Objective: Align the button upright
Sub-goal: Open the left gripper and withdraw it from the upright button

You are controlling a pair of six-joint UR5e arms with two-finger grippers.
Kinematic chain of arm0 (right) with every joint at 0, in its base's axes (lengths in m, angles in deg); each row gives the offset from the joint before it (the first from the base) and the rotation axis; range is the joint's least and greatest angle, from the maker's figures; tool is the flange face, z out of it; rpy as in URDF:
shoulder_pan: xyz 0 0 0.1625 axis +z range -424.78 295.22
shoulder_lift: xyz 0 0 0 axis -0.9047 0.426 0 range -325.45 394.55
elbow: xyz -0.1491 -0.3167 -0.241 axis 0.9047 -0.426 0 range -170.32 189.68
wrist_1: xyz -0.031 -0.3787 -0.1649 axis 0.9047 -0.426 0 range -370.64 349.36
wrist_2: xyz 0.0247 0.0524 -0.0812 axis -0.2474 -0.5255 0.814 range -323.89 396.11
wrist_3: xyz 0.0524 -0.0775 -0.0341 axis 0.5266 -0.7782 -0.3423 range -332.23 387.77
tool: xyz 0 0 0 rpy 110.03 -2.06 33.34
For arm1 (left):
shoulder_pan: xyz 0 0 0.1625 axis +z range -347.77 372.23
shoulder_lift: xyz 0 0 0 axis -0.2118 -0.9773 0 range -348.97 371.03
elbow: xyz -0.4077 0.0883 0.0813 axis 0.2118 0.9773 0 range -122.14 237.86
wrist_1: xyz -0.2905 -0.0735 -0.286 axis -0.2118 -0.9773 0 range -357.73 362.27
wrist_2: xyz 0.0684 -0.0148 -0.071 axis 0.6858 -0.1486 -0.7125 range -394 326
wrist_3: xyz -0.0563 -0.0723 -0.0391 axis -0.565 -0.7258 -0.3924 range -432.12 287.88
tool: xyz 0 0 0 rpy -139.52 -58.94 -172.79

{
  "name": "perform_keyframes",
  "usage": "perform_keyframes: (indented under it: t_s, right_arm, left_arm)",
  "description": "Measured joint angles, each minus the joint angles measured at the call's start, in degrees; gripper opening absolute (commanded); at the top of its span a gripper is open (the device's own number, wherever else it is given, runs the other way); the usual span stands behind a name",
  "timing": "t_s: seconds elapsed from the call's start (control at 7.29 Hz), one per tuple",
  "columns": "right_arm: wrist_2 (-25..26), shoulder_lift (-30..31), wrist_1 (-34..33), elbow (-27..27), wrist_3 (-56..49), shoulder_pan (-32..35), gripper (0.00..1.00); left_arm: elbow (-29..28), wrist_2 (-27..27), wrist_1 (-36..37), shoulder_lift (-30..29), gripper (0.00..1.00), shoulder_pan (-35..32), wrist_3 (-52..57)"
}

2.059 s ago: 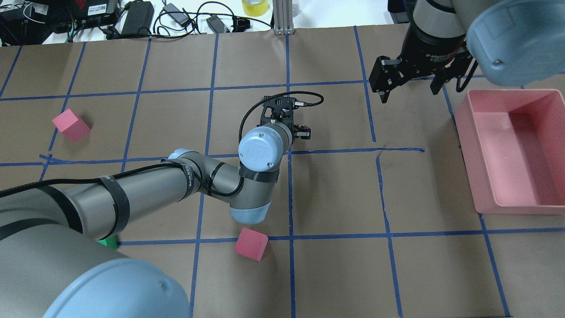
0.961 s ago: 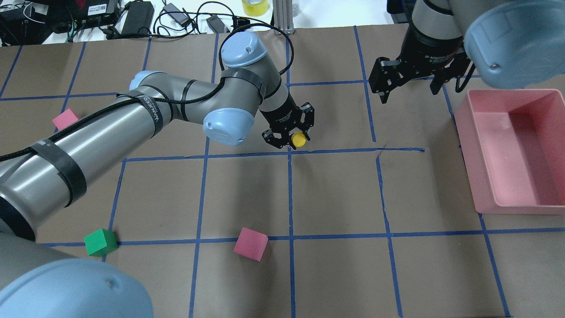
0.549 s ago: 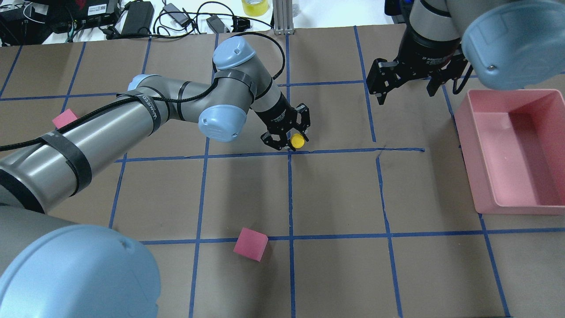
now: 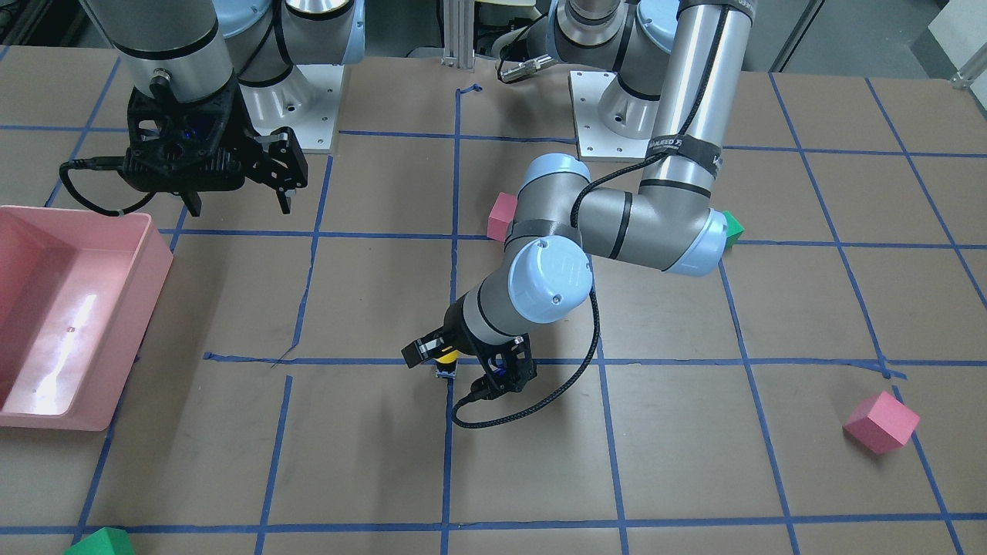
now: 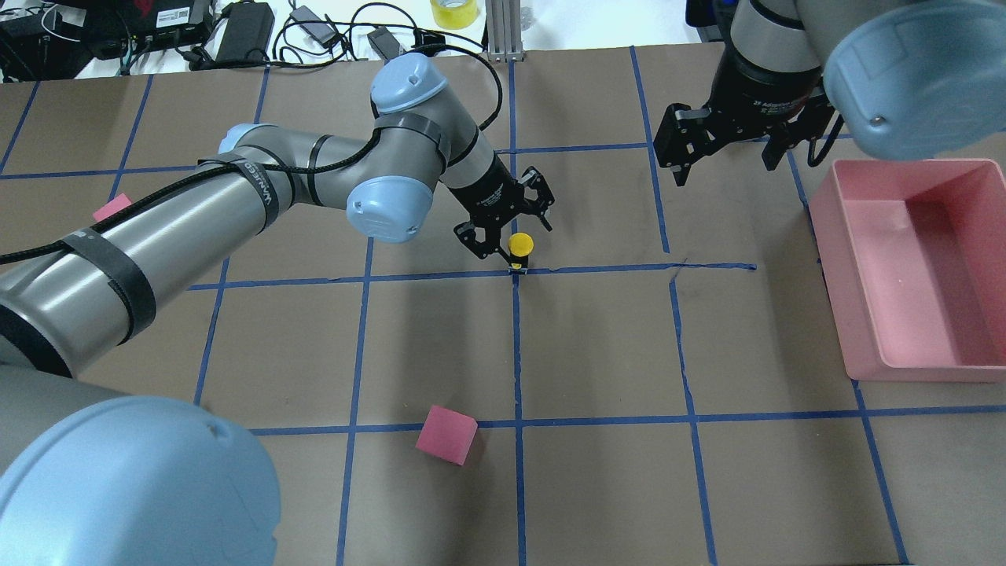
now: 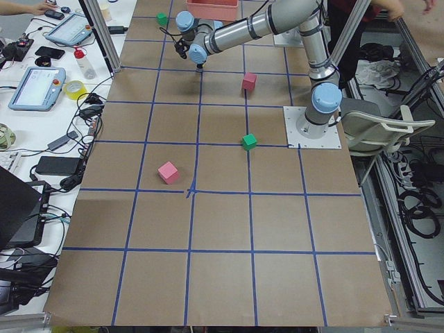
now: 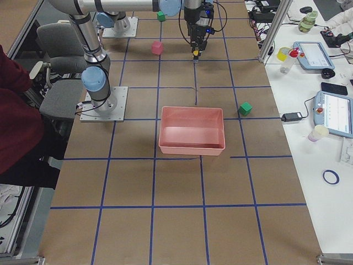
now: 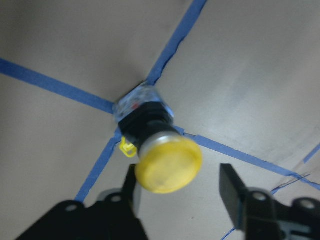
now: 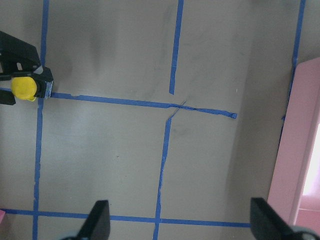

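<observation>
The button (image 5: 519,244) has a yellow cap, a black body and a whitish base. It stands upright on a blue tape crossing near the table's middle. It also shows in the front view (image 4: 446,359), the left wrist view (image 8: 167,161) and the right wrist view (image 9: 23,86). My left gripper (image 5: 509,226) is open just behind the button, with its fingers (image 8: 233,190) on either side of the cap and the right-hand one clearly apart from it. My right gripper (image 5: 728,157) is open and empty, hovering at the far right.
A pink bin (image 5: 833,236) sits at the right edge. One pink cube (image 5: 446,434) lies near the front centre. Another pink cube (image 5: 111,207) lies at the left, partly hidden by my left arm. A green cube (image 4: 732,227) sits behind the left arm's elbow.
My left arm swung the button from lying in the jaws with its cap facing up-front to standing on the tape crossing, and the fingers have spread apart. The right arm barely moved.
</observation>
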Motion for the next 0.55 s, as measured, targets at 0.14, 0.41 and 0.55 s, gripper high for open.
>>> perform_keyframes:
  t_s: [0.14,0.41,0.55]
  right_arm:
    - [-0.09,0.02,0.02,0.01,-0.03,0.00,1.00]
    - [0.07,0.02,0.17,0.12,-0.05,0.00,1.00]
    - [0.29,0.01,0.32,0.15,-0.05,0.00,1.00]
  left_arm:
    - [-1.33,0.21,-2.51,1.65,1.00,1.32,1.08]
    - [-3.75,0.73,-11.75,7.59,1.00,3.45,7.78]
    - [-4.12,2.18,-17.03,11.12,1.00,3.92,12.79]
